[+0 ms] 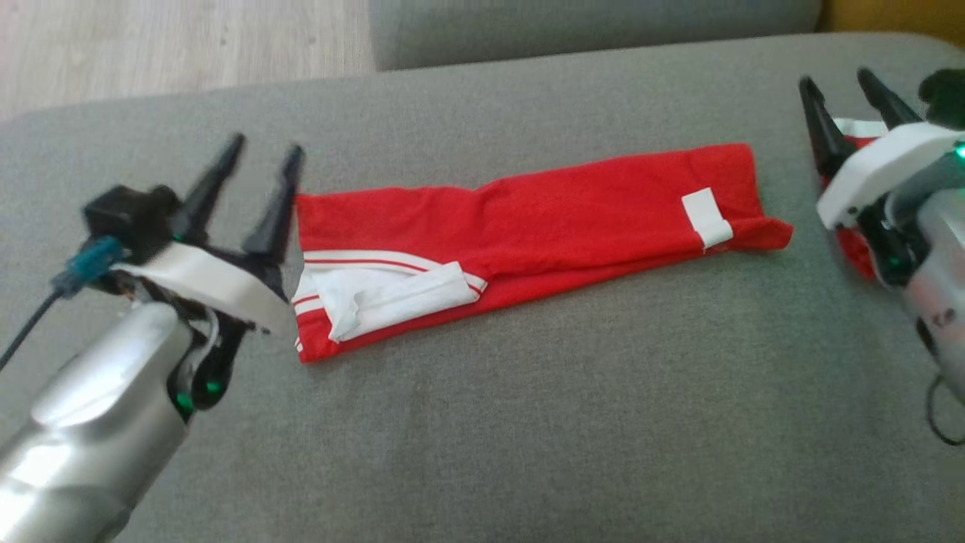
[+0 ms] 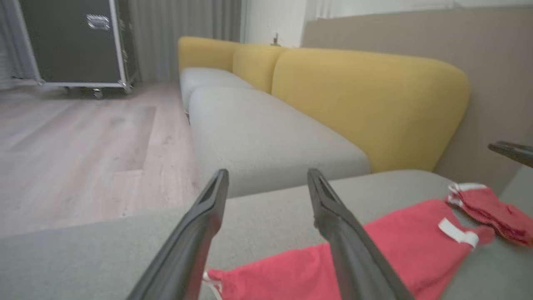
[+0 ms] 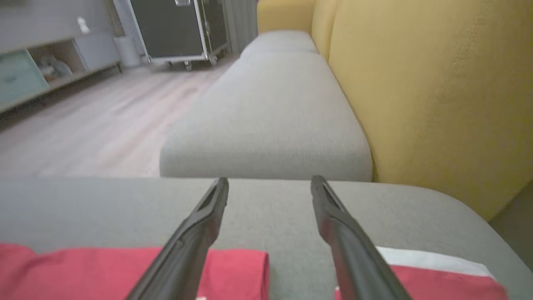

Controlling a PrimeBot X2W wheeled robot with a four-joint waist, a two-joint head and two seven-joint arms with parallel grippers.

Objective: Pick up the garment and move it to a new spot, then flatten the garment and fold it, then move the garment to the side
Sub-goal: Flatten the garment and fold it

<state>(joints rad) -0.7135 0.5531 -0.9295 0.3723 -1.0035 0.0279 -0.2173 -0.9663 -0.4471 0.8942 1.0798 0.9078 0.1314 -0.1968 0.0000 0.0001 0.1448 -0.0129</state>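
**Folded red garment, both jaws empty**

My left jaws and right jaws stand wide apart, holding nothing. Between them the red garment (image 1: 528,226) lies as a long folded strip on the grey sofa cushion (image 1: 482,437). It looks light and floppy, so I'd pinch both ends through all layers.

Long, flat, folded red garment (image 1: 573,211)

Red garment (image 1: 573,204) folded long on grey sofa (image 1: 528,422); L claw (image 1: 266,145), R claw (image 1: 836,78) open beside its ends.
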